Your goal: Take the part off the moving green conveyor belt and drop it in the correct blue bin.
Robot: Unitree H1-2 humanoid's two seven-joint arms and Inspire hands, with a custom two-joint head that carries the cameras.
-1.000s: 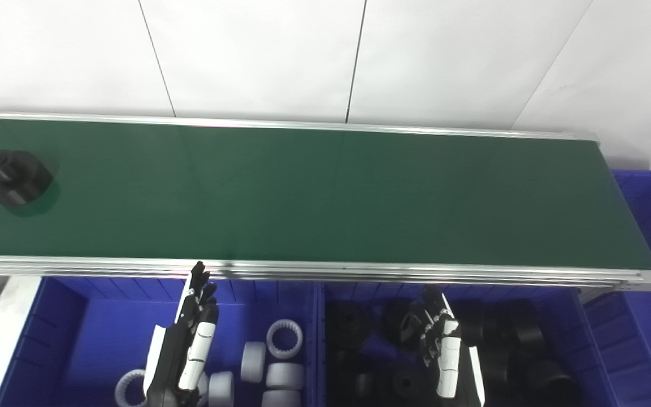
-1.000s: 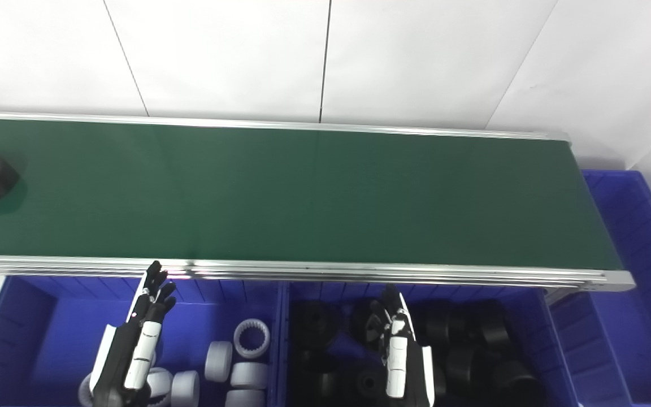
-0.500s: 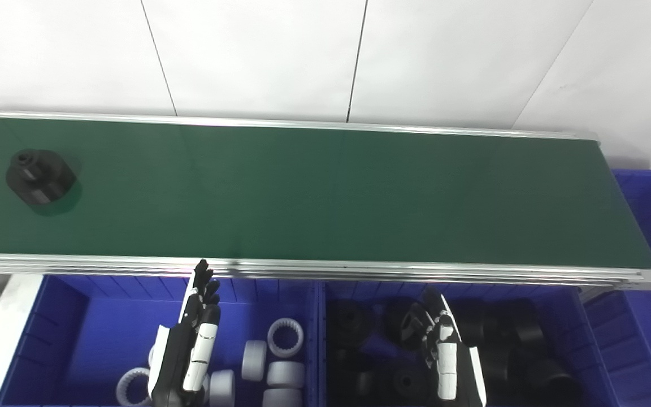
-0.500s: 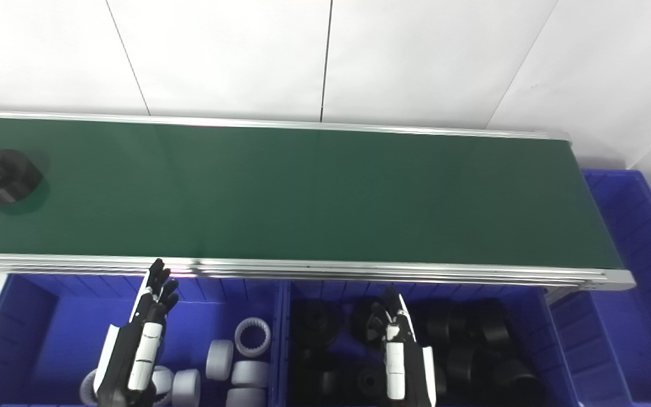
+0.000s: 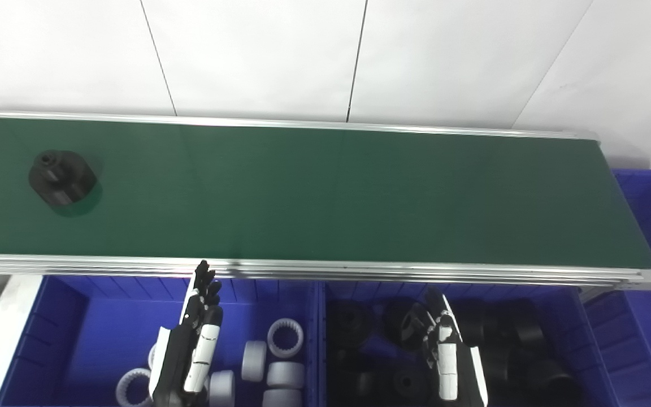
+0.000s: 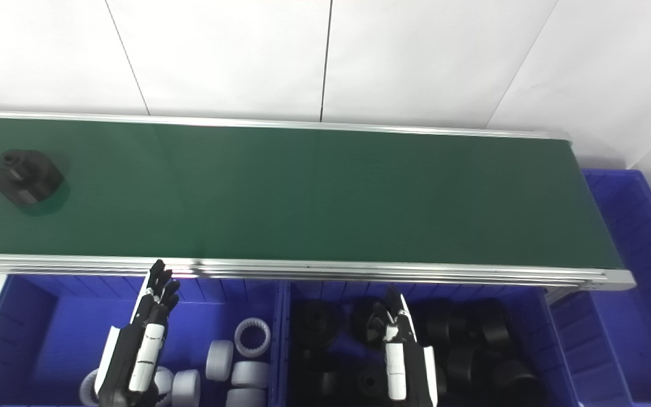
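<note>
Waiting is your step: both the left hand (image 5: pixel 190 353) and right hand (image 5: pixel 444 350) hover released over the blue bins (image 5: pixel 77 333) while the black part (image 5: pixel 61 176) sits far left on the green conveyor belt (image 5: pixel 359 198), so time your reach.

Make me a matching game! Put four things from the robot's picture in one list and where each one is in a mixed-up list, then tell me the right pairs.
Things:
1. black part
2. white parts
3. left hand
4. right hand

Places:
A. over the bin of black parts
B. on the green conveyor belt, near its left end
C. lying in the left blue bin
D. over the left blue bin, fingertips near the belt's rail

Pairs: 1-B, 2-C, 3-D, 4-A
</note>
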